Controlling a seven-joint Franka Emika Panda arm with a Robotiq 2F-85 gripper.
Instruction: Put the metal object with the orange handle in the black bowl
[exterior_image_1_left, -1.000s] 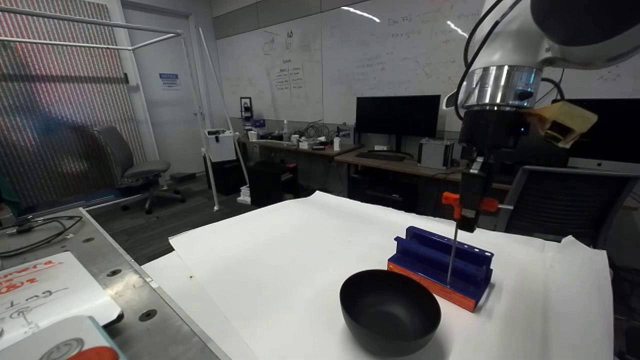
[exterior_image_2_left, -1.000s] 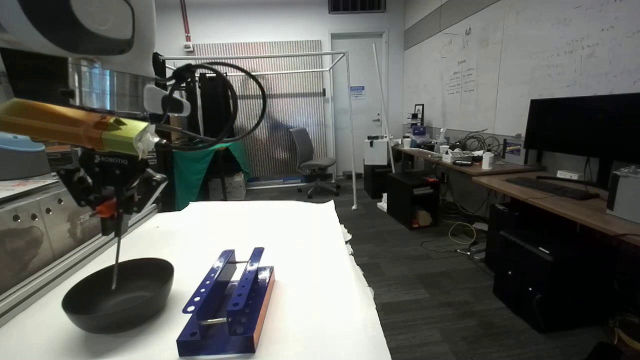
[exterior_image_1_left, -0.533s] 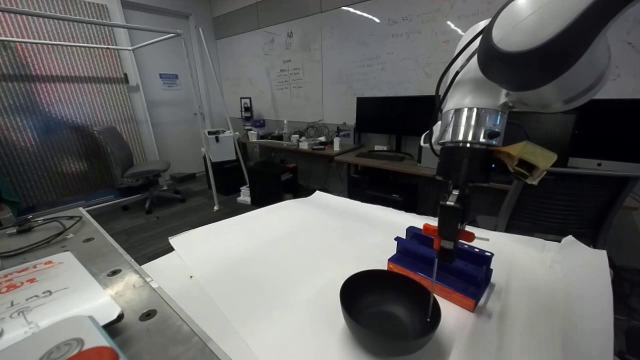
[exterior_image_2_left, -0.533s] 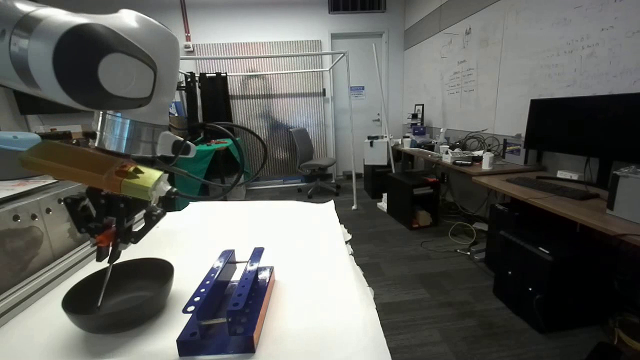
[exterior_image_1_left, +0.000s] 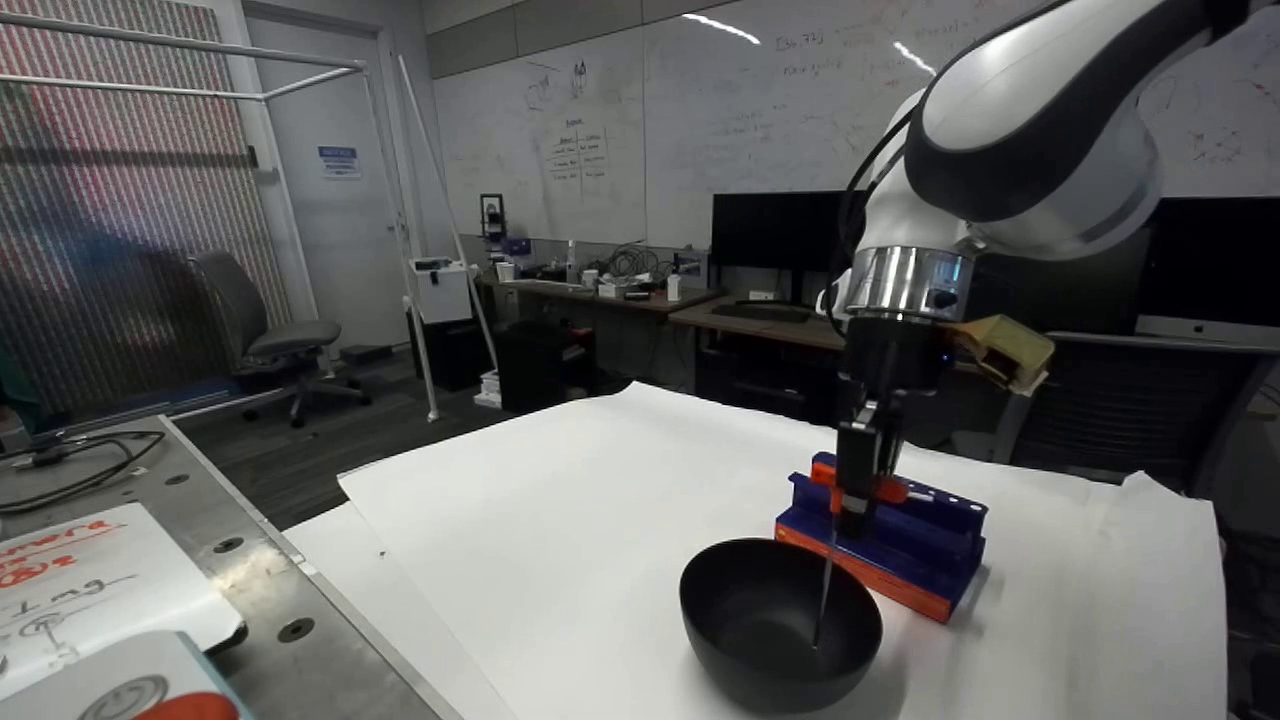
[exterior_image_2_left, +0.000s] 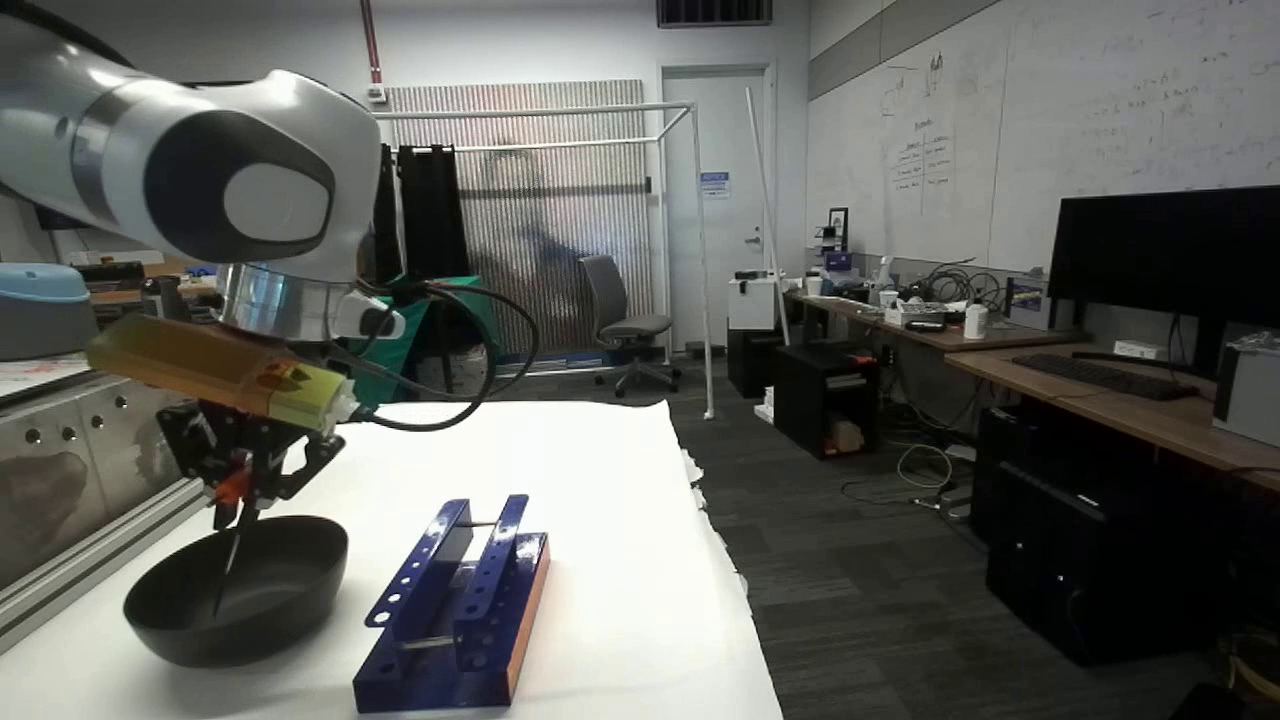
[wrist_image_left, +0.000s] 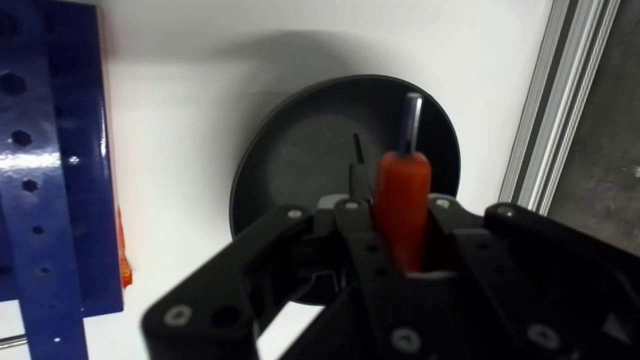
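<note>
The metal object has an orange-red T-shaped handle (exterior_image_1_left: 888, 489) and a thin metal shaft; its handle also shows in an exterior view (exterior_image_2_left: 234, 487) and in the wrist view (wrist_image_left: 404, 200). My gripper (exterior_image_1_left: 856, 515) is shut on the handle, also seen in an exterior view (exterior_image_2_left: 236, 515) and in the wrist view (wrist_image_left: 395, 215). The shaft points down, slightly tilted, with its lower end inside the black bowl (exterior_image_1_left: 770, 680). I cannot tell whether the tip touches the bowl's bottom. The round bowl also shows in an exterior view (exterior_image_2_left: 240, 640) and below the gripper in the wrist view (wrist_image_left: 310, 150).
A blue rack with an orange base (exterior_image_1_left: 900, 540) stands beside the bowl, also in an exterior view (exterior_image_2_left: 450, 620) and at the left of the wrist view (wrist_image_left: 75, 175). White paper (exterior_image_1_left: 560, 520) covers the table. A metal rail (wrist_image_left: 555, 110) runs along the table edge.
My gripper has moved down, lowering the shaft into the bowl, and has shifted left in an exterior view, away from the rack. The tool has tilted. Bowl and rack have not moved.
</note>
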